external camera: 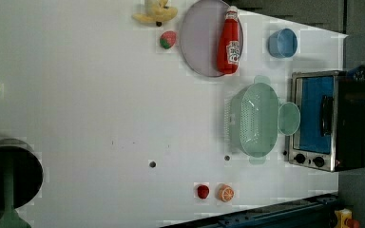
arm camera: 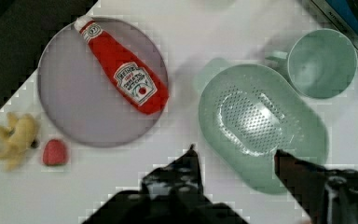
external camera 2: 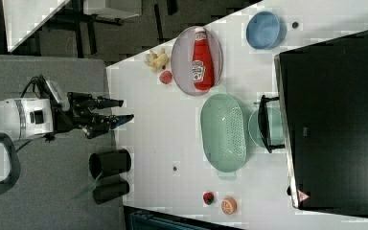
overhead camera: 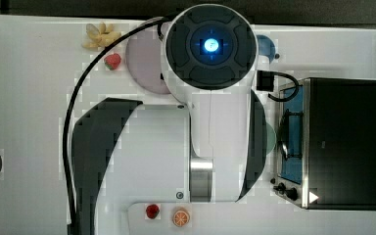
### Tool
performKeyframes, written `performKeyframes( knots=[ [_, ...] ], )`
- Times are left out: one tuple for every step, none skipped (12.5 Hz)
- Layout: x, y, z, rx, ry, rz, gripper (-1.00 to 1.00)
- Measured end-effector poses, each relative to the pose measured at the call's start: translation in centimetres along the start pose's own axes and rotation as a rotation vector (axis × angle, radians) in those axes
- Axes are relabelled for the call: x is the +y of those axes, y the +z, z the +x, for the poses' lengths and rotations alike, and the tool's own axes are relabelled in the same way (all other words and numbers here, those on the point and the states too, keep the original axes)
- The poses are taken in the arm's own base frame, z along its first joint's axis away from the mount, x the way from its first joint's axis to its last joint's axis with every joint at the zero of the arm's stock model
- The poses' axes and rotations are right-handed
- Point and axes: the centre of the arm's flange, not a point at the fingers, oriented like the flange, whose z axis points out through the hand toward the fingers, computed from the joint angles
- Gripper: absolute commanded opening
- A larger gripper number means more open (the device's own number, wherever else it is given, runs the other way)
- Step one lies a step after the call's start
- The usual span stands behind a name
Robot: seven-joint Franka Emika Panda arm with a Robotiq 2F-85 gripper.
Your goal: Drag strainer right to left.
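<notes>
tool [arm camera: 235,151] spread open above the strainer [arm camera: 262,122] — mint mug [arm camera: 323,62] just beside it.

Robot lab: white table [external camera: 100,118], toy fruit, toaster oven [external camera: 325,121], dark floor beside.

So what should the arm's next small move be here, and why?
Probably lower straight down toward the strainer. The tool hangs above it, fingers apart, nothing between them, one fingertip outside the near rim, so no contact for dragging looks made yet.

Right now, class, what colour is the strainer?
Pale mint green, dotted with small holes; the strainer shows best in the wrist view.
</notes>
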Motion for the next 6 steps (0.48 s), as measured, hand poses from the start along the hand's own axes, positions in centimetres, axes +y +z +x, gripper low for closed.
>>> performKeyframes(
  knots=[
    [3.8, 0.6, -2.4, -0.051, 0.006, -0.086, 0.59],
    [7.8, -0.1, -5.1, -0.103, 0.023, -0.122, 0.81],
    [11.1, -1.5, -7.2, -0.115, 0.039, -0.11, 0.99],
    [13.7, -4.3, -8.5, -0.073, 0.054, -0.055, 1.0],
    [15.5, -7.4, -9.4, -0.012, 0.067, 0.023, 1.0],
    [16.9, -10.0, -10.2, 0.043, 0.076, 0.088, 1.0]
  ],
)
